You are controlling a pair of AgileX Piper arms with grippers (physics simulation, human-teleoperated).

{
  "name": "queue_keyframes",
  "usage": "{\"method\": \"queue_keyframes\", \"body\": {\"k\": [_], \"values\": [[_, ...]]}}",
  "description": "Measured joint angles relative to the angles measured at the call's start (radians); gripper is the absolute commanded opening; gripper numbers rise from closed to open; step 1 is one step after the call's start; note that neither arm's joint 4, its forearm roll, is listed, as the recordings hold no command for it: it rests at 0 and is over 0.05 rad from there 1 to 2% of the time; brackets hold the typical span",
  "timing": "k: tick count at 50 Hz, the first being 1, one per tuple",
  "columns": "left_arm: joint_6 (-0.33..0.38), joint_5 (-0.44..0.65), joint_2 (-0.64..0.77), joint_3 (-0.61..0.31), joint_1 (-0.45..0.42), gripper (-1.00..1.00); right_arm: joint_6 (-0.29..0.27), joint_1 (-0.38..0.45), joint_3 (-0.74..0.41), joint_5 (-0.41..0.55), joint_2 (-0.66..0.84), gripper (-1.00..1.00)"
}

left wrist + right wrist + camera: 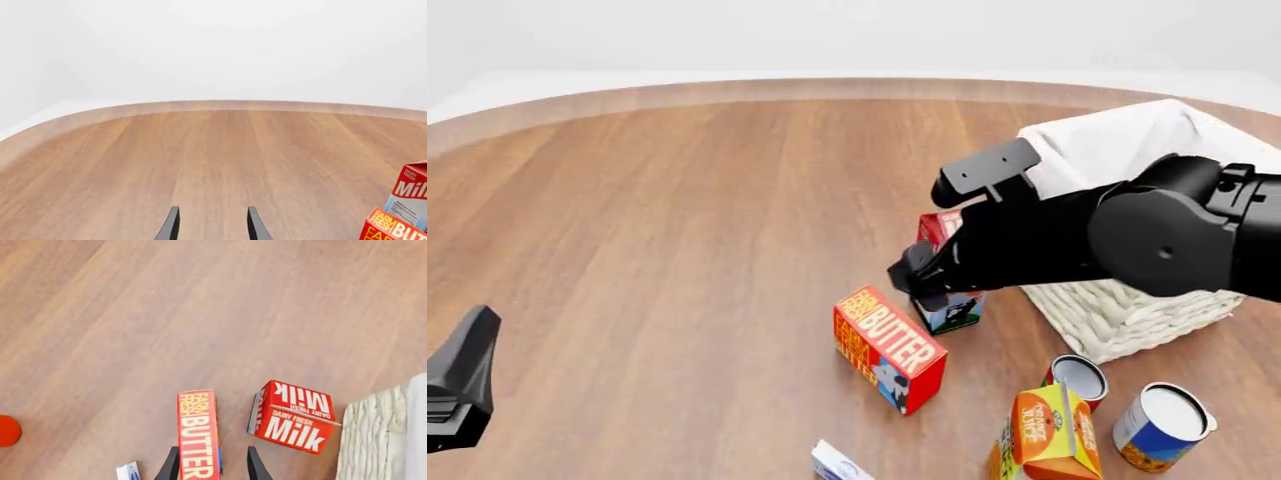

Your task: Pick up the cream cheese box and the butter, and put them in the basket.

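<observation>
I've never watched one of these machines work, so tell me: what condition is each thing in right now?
butter: lying flat on table, not yet gripped
right gripper: open, fingers astride butter
left gripper: open, holding nothing
milk carton: upright beside basket
cream cheese box: on table, untouched
basket: upright, inside hidden
juice carton: upright

A simulated tabletop test scene is showing here, not a lived-in room. A bare wooden table (pixel 667 220) with a curved far edge is sitting against blank white surroundings, without walls, furniture or windows. Grocery props are standing near its right edge: a milk carton (pixel 293 417), a juice carton (pixel 1052 432), tins (pixel 1160 428) and a wicker basket (pixel 1121 310).
</observation>
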Motion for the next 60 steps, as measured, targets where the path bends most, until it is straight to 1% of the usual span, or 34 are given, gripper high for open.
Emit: {"method": "queue_keyframes", "body": {"k": [25,60], "values": [[0.0,0.0,0.0,0.0,0.0,1.0,0.025,0.024,0.041,-0.058,0.048,1.0],[0.0,0.0,0.0,0.0,0.0,1.0,0.072,0.055,0.089,-0.17,0.149,1.0]]}}
